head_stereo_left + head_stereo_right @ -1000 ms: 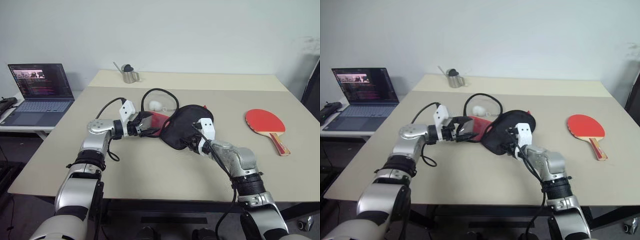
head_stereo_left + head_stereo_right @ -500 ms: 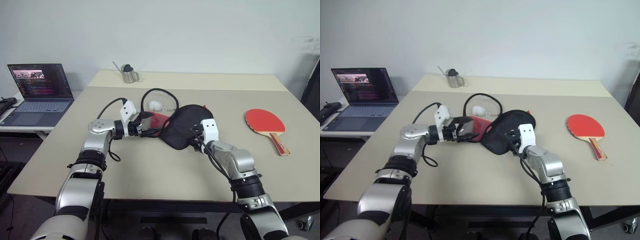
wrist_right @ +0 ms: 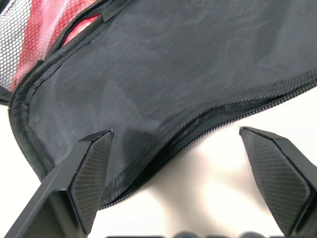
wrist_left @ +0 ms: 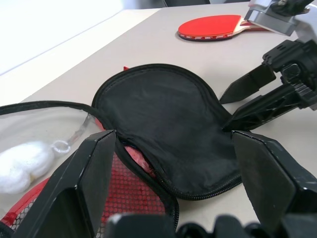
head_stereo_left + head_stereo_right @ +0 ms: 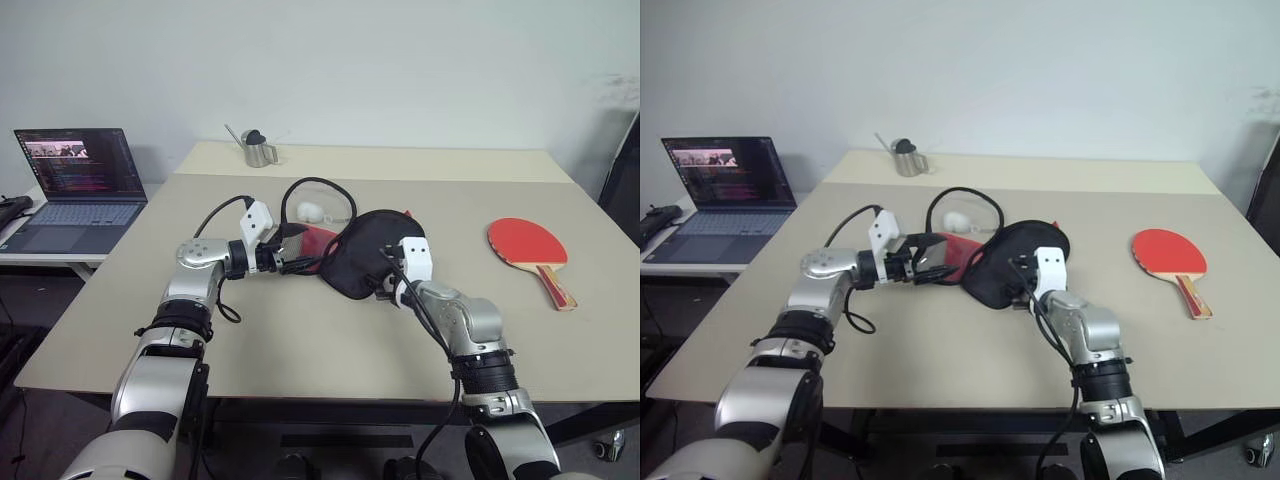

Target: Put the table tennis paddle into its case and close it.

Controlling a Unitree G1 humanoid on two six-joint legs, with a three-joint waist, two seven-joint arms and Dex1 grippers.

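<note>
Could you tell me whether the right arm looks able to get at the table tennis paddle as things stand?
Probably yes: the table tennis paddle lies alone on bare table on that arm's side, and the right end effector is open at the case.

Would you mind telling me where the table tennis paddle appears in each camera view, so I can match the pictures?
Left eye view: table tennis paddle on the table's right side, away from both hands.
Right eye view: same spot, right side.
Left wrist view: near the upper edge, beyond the case.
Right wrist view: not in it.
Shared landmark: the black case, in all four.
</note>
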